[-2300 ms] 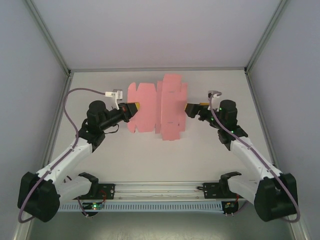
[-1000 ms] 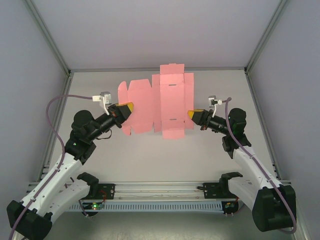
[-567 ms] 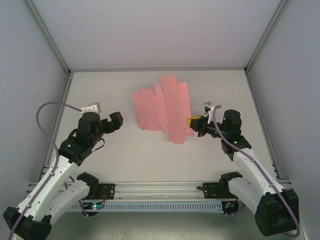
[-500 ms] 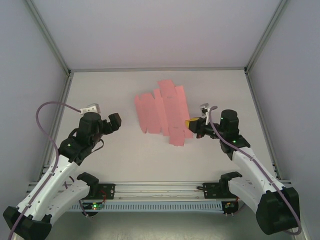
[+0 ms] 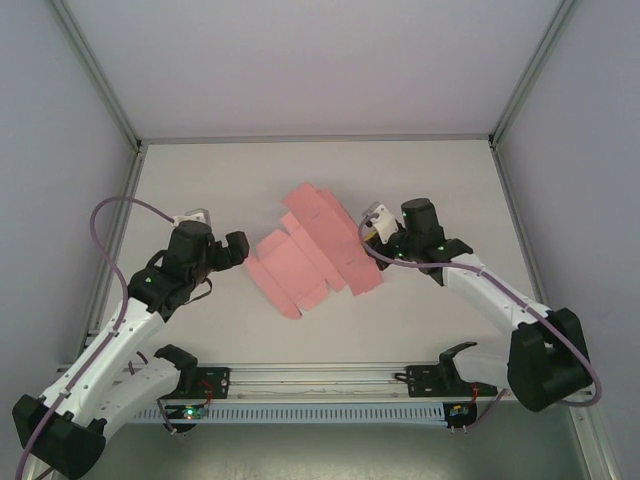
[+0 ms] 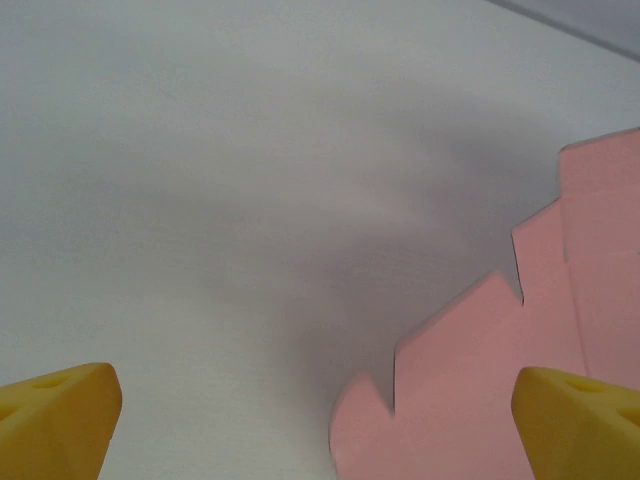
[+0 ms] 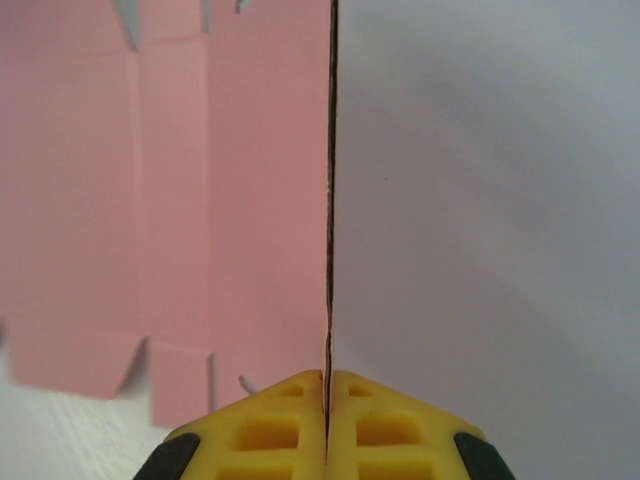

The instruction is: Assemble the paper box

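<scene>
Currently, the pink die-cut card sheet (image 5: 318, 243) is found at the middle of the white worktop (image 5: 450, 180), for the most part unfolded. It is clamped at its right edge by the right fingers (image 7: 265, 432), which are pressed together on the thin card. In the right wrist view the pinched panel is seen edge-on as a dark line. The other panels are spread out to the left of it, so a fold along that crease is judged to be begun. The left fingers (image 6: 60, 415) are held wide apart with nothing between them, just beside the notched flaps at the sheet's lower-left end.

Trouble is most likely to be caused by the single pinch. With one edge gripped and the rest loose, the sheet can be swung or dragged across the worktop, or slipped out of the grip. The card may also be creased off its scored lines. If the left fingers are brought in too low, the flaps could be pushed and buckled rather than straddled.

In the top view the long central strip is laid diagonally, from the upper middle of the frame toward the lower right. The flapped wing is pointed to the lower left.
</scene>
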